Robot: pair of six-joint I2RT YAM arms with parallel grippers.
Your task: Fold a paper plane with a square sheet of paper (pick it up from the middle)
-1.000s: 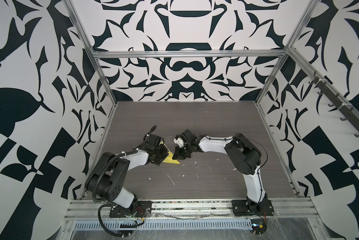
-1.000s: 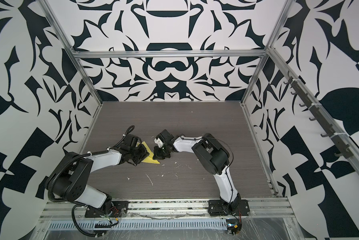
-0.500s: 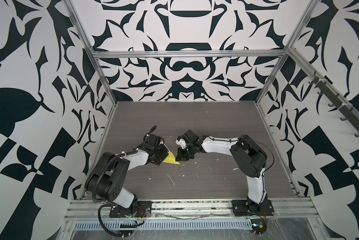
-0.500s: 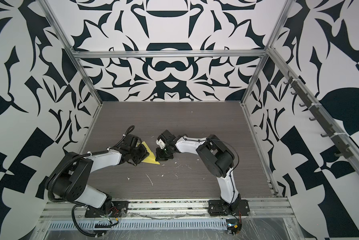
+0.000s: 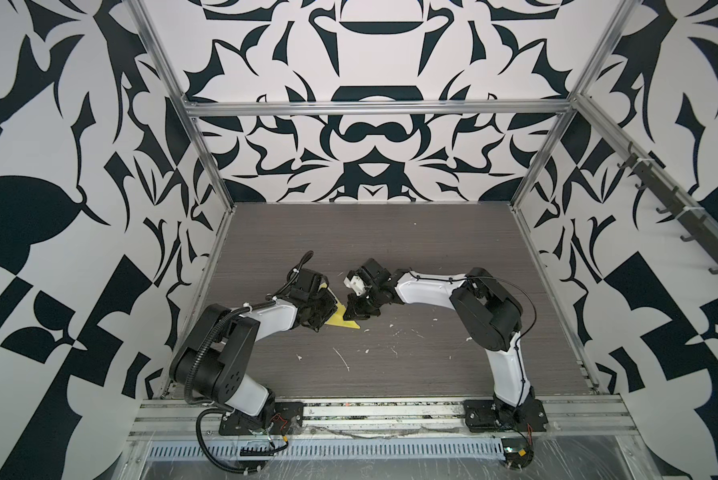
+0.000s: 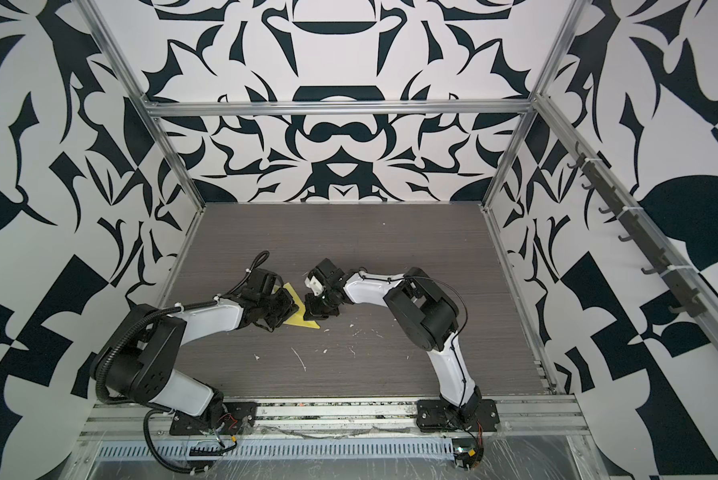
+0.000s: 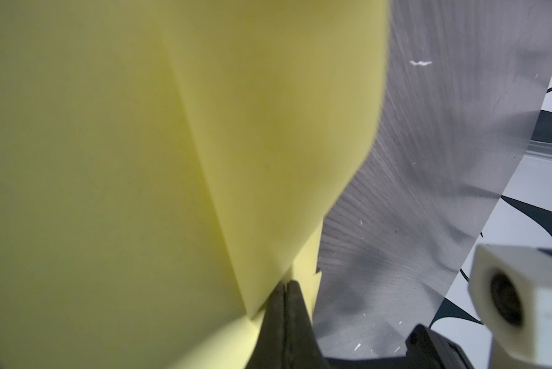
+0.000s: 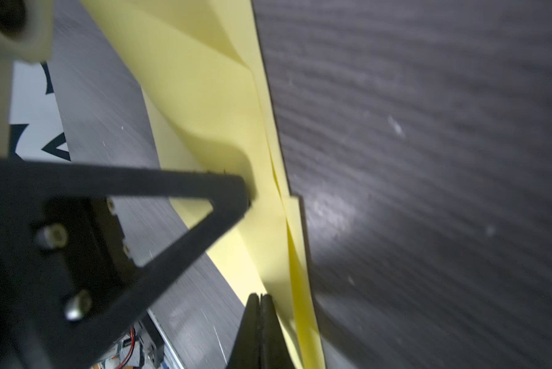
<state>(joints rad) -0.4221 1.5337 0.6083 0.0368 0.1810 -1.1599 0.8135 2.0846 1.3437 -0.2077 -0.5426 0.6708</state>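
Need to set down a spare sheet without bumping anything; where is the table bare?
Bare: the far half of the table, up to the back wall. Crowded: the middle, where the left gripper and the right gripper meet at the yellow paper; white flecks litter the near strip before the front rail.

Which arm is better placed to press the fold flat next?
Probably right: the shut right end effector rests by the layered edge of the square sheet of paper, while the left end effector pins it down.
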